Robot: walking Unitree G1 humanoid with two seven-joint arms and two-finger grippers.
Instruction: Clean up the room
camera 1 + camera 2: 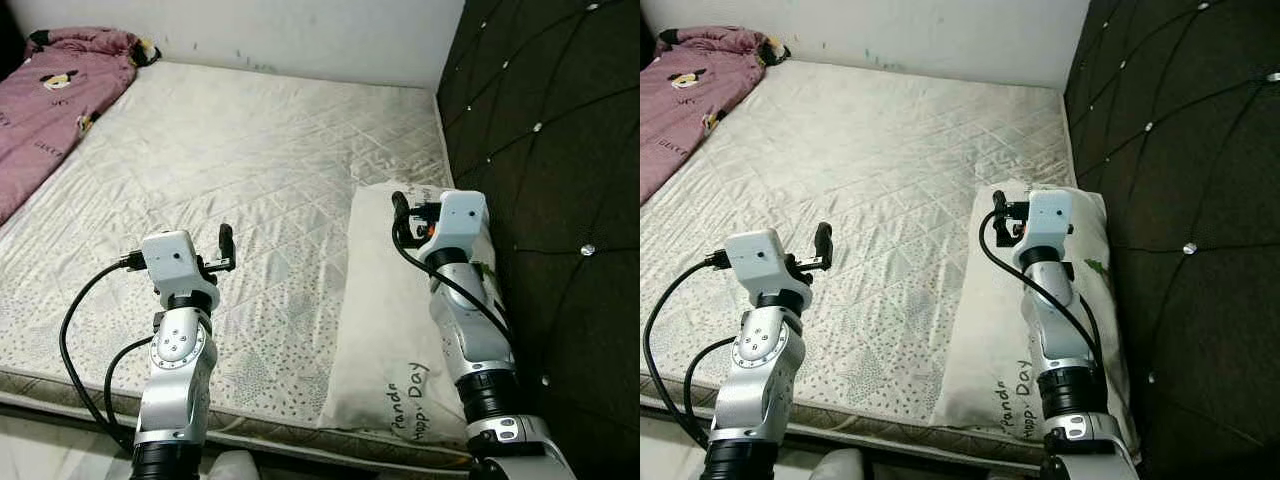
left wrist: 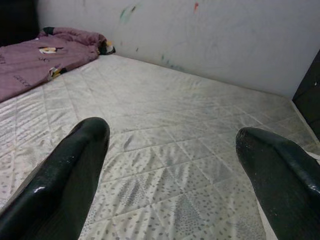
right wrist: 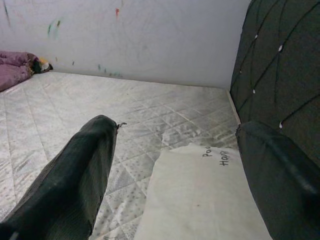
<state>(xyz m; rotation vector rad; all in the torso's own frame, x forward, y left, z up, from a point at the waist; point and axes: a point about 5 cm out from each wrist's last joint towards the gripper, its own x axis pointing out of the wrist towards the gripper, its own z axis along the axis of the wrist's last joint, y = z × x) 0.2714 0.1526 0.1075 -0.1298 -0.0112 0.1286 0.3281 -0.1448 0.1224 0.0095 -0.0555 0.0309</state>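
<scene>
A white pillow [image 1: 380, 320] printed with "Panda Happy Day" lies on the right side of the quilted mattress [image 1: 250, 160], against the headboard. A mauve blanket [image 1: 50, 100] with cartoon prints is bunched at the far left corner of the bed. My left gripper [image 1: 226, 250] hovers over the mattress near the front edge; in the left wrist view its fingers [image 2: 75, 165] stand wide apart with nothing between them. My right gripper [image 1: 402, 212] hangs over the pillow's far end, open and holding nothing, with the pillow [image 3: 200, 195] well below it.
A black tufted headboard [image 1: 550, 150] runs along the right side. A white wall [image 1: 300, 30] with faint marks closes the far side. The mattress's front edge [image 1: 260, 425] lies close below both arms.
</scene>
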